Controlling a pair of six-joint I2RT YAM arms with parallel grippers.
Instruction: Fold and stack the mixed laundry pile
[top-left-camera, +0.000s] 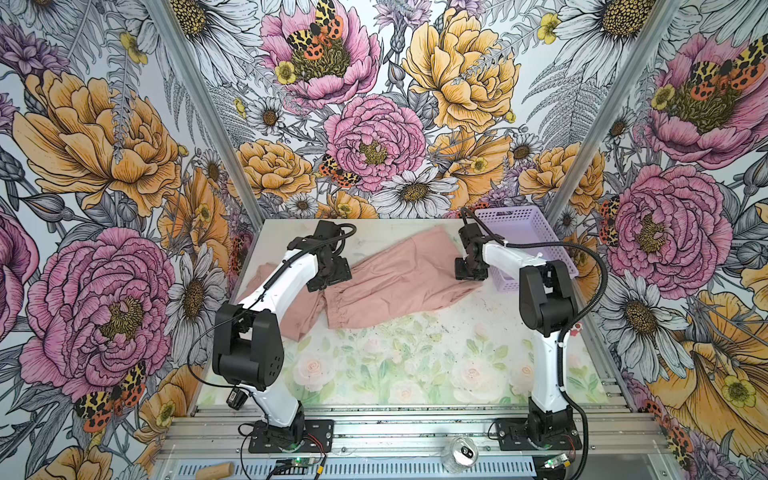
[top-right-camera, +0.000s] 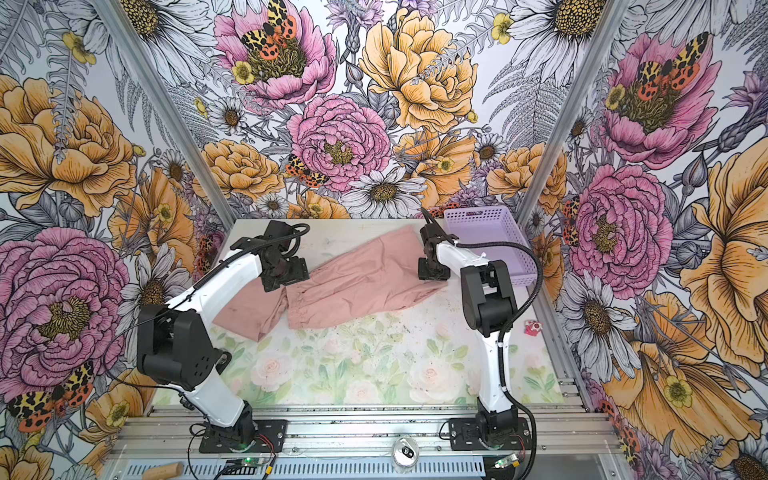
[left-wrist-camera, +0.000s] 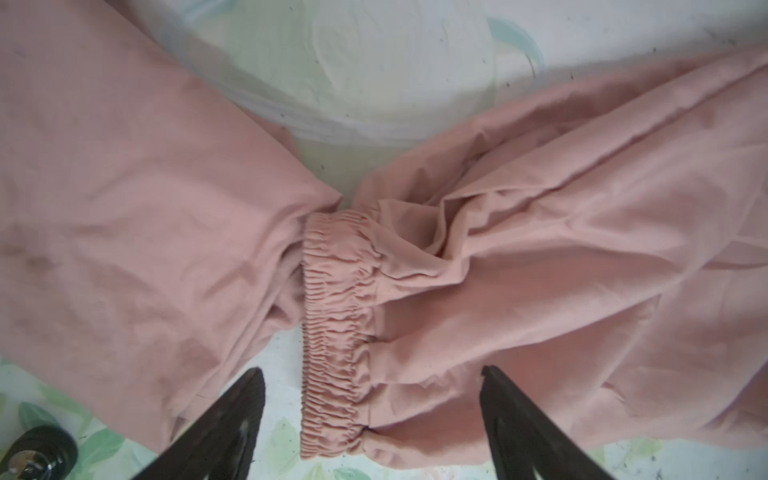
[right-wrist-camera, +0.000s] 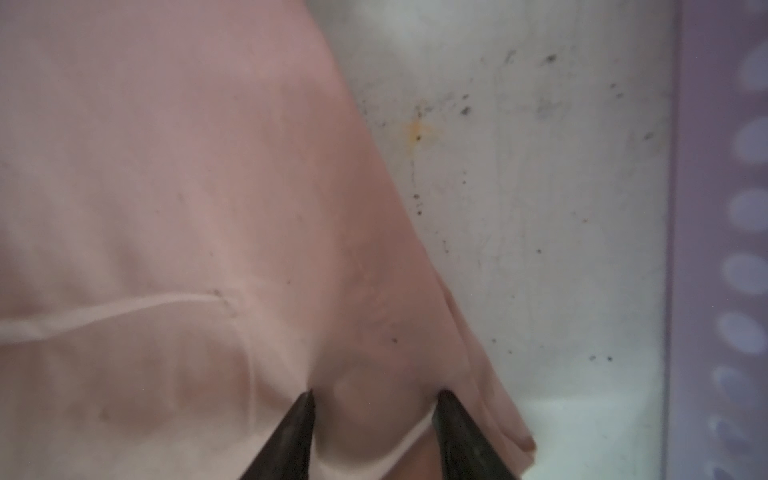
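Note:
The laundry pile is two dusty-pink garments on the floral table. The shorts (top-left-camera: 399, 278) (top-right-camera: 357, 286) lie spread across the middle, elastic waistband (left-wrist-camera: 336, 324) toward the left. A second plain pink garment (top-left-camera: 299, 311) (left-wrist-camera: 124, 208) lies beside the waistband, partly under my left arm. My left gripper (top-left-camera: 328, 276) (left-wrist-camera: 372, 386) hovers open, its fingers either side of the waistband without touching. My right gripper (top-left-camera: 469, 272) (right-wrist-camera: 374, 399) is pressed onto the right end of the shorts (right-wrist-camera: 166, 166), with a bulge of cloth pinched between its fingertips.
A lavender perforated basket (top-left-camera: 523, 232) (right-wrist-camera: 723, 208) stands at the back right, close beside my right gripper. A small red-and-white object (top-right-camera: 533, 327) lies by the right table edge. A can (top-left-camera: 463, 453) and a wooden piece (top-left-camera: 216, 471) rest on the front rail.

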